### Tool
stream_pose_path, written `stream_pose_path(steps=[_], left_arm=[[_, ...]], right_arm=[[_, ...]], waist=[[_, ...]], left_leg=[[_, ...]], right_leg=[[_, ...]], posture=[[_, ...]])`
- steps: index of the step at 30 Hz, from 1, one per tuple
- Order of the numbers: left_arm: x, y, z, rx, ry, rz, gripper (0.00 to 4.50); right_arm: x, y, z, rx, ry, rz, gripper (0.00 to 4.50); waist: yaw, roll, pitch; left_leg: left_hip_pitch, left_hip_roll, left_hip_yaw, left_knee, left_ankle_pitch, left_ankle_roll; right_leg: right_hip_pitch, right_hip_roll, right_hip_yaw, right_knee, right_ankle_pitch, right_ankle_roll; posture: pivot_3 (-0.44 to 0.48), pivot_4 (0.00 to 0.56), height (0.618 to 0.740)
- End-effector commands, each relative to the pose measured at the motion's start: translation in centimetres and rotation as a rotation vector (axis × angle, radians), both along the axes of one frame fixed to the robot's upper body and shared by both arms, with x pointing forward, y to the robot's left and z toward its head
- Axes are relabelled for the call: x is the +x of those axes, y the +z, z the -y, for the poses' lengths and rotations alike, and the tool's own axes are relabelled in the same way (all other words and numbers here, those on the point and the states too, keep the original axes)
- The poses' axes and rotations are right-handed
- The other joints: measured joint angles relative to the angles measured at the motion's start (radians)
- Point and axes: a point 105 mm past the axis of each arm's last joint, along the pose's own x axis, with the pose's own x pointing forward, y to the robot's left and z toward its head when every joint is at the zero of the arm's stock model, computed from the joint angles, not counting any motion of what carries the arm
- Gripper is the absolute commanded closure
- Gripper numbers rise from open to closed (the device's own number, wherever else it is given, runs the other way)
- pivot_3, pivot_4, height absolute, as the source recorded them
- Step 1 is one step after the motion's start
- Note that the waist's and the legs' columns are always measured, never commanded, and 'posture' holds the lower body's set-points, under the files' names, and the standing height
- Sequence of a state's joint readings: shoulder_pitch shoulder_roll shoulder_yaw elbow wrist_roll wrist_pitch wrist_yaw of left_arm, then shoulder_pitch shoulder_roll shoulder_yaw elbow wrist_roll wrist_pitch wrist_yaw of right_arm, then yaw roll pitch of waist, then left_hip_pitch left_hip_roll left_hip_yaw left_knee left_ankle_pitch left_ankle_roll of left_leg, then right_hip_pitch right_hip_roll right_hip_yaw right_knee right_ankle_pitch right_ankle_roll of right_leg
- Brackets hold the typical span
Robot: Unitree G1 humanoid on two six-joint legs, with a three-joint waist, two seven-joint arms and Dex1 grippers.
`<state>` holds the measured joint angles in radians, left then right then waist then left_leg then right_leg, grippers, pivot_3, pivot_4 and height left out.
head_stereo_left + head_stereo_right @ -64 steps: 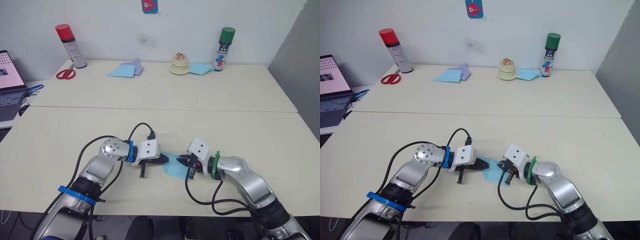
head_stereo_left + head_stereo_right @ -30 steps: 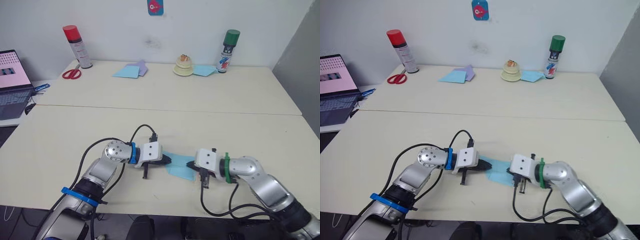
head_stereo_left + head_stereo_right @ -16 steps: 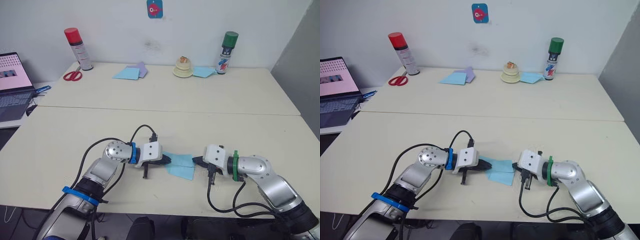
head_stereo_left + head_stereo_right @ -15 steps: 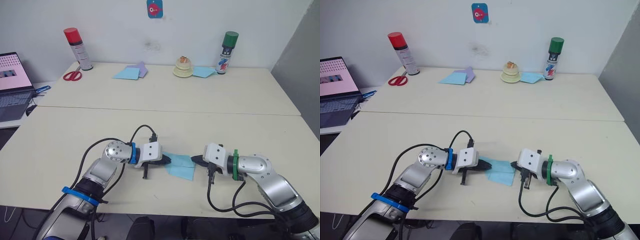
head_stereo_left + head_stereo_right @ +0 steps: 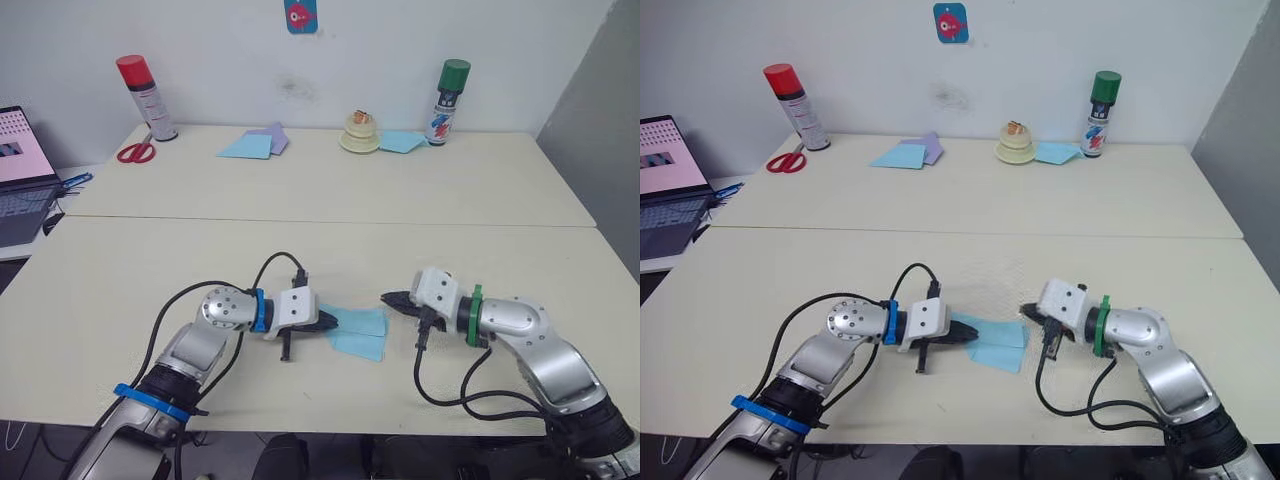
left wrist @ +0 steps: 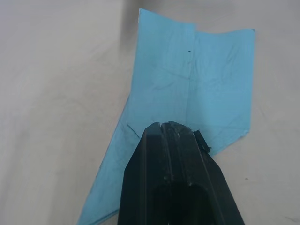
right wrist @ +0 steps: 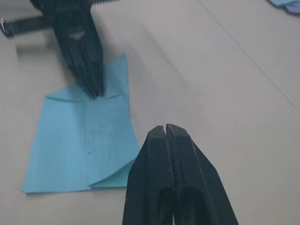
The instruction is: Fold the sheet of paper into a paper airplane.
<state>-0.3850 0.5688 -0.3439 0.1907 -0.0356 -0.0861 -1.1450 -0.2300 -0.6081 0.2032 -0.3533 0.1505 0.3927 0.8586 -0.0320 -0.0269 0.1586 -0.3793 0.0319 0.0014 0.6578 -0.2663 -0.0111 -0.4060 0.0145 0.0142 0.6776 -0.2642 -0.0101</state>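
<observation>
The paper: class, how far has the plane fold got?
Done: the paper lies flat, creased, partly folded. In hand: the left hand, shut, presses its left end; the right hand, shut, sits just clear of it. Left: no pointed wedge yet, so most folds remain.

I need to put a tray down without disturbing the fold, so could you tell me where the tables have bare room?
The near table is bare left of the left gripper and right of the right gripper. The far table is bare from the green can rightward and along its front. Crowded: around the blue sheet, and the back edge.
</observation>
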Motion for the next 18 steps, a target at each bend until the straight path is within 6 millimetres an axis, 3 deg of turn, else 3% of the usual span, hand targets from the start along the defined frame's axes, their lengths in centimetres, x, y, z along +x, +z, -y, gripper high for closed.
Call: stream_pose_path(steps=[1,3,5,11,18], left_arm=[[-0.8,-3.3,-2.7,0.123,0.073,-0.124,4.5],[-0.8,-3.2,-2.7,0.119,0.079,-0.122,4.5],[-0.8,-3.1,-2.7,0.111,0.081,-0.121,4.5],[-1.0,-2.7,-2.6,0.09,0.08,-0.119,4.5],[-1.1,-2.3,-2.3,0.072,0.077,-0.105,4.5]], right_arm=[[-1.2,1.2,-0.6,0.086,0.042,-0.076,4.46],[-1.4,0.8,-0.5,0.093,0.026,-0.117,4.46],[-1.4,0.3,-0.4,0.114,-0.001,-0.169,4.09],[-0.3,-1.6,0.1,0.1,-0.104,-0.244,2.1],[-0.2,-2.6,-1.6,0.158,-0.088,-0.366,2.1]], waist=[[0.0,0.0,0.0],[0.0,0.0,0.0],[0.0,0.0,0.0],[-0.001,0.0,0.0],[-0.001,0.0,0.001]], left_leg=[[0.0,0.0,0.0,-0.001,0.0,0.0],[0.001,0.0,0.0,-0.003,0.0,0.0],[0.001,0.0,0.0,-0.005,0.0,0.0],[0.005,-0.001,0.001,-0.012,0.0,0.0],[0.004,0.0,0.001,-0.013,0.0,0.0]], right_leg=[[0.0,0.0,0.0,0.0,0.0,0.0],[0.0,0.0,0.0,0.0,0.0,0.0],[0.0,0.0,0.0,0.0,0.0,-0.001],[0.0,0.0,0.001,-0.001,-0.001,-0.002],[-0.001,0.001,0.001,-0.002,-0.004,-0.002]], posture=[[0.0,0.15,0.729],[0.0,0.15,0.729],[0.0,0.15,0.729],[0.0,0.15,0.729],[0.0,0.15,0.729]])
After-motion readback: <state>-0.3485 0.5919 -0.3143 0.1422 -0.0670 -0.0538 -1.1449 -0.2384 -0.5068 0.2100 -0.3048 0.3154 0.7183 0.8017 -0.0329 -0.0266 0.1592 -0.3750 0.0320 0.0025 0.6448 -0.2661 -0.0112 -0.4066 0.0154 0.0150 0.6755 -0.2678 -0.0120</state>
